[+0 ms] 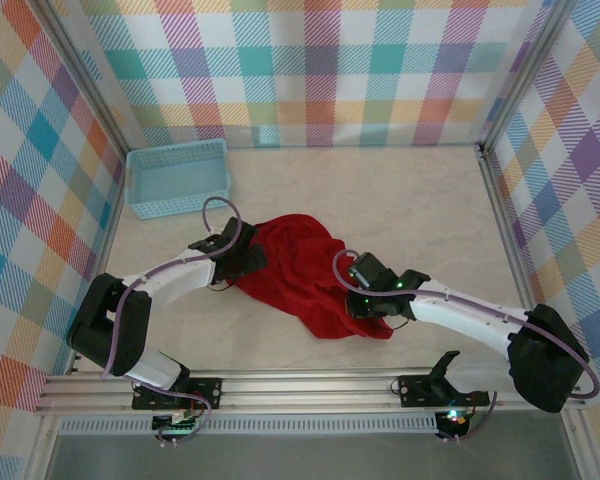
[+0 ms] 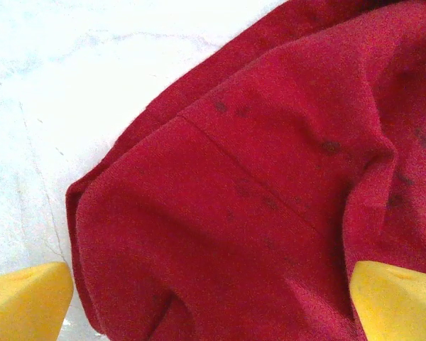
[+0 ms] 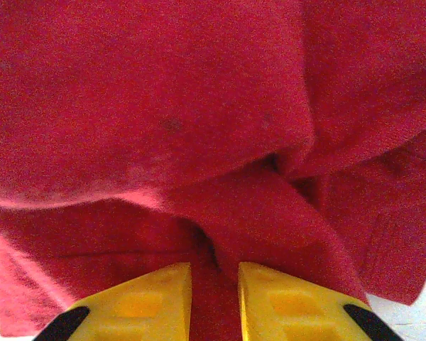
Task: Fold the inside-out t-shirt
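The inside-out t-shirt (image 1: 300,265) is a crumpled red heap in the middle of the table. My left gripper (image 1: 242,258) sits at the heap's left edge and is open wide. In the left wrist view its yellow fingers (image 2: 28,302) straddle a seamed fold of the shirt (image 2: 270,177), one pad over bare table and the other over cloth. My right gripper (image 1: 365,300) rests on the heap's near right part. In the right wrist view its jaws (image 3: 214,298) stand narrowly apart, over the shirt (image 3: 163,106), with nothing pinched between them yet.
A light-blue basket (image 1: 177,178) stands at the back left, a short way from the shirt. Pale marbled table (image 1: 410,200) lies bare to the right and behind. Plaid walls close in the left, back and right sides.
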Robot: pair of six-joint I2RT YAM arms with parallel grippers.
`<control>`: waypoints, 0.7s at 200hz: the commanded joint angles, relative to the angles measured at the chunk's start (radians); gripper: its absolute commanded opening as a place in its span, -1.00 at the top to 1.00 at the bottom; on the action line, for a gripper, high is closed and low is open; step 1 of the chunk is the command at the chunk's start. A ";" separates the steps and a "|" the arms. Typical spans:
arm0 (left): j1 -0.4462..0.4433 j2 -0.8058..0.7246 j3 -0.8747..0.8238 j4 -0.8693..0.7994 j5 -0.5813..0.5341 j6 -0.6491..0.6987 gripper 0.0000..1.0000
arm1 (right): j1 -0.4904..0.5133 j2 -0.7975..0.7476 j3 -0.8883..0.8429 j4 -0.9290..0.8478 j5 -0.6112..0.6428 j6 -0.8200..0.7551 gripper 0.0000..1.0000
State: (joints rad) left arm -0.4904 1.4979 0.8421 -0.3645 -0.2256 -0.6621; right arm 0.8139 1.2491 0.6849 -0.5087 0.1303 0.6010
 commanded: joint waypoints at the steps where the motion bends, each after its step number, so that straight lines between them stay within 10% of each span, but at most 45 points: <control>1: -0.013 -0.008 -0.011 -0.011 -0.008 0.001 -1.00 | -0.012 0.035 -0.006 -0.001 0.035 0.019 0.48; 84: -0.013 -0.026 -0.023 -0.022 -0.017 0.005 -1.00 | -0.032 0.116 0.024 0.032 0.043 -0.010 0.42; 140: -0.013 -0.012 -0.006 -0.029 -0.022 0.009 -1.00 | -0.032 0.079 0.052 -0.040 0.100 -0.021 0.91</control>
State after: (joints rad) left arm -0.4904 1.4960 0.8326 -0.3668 -0.2287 -0.6617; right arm 0.7849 1.3663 0.7036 -0.4965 0.1844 0.5873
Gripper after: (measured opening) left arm 0.997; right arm 0.082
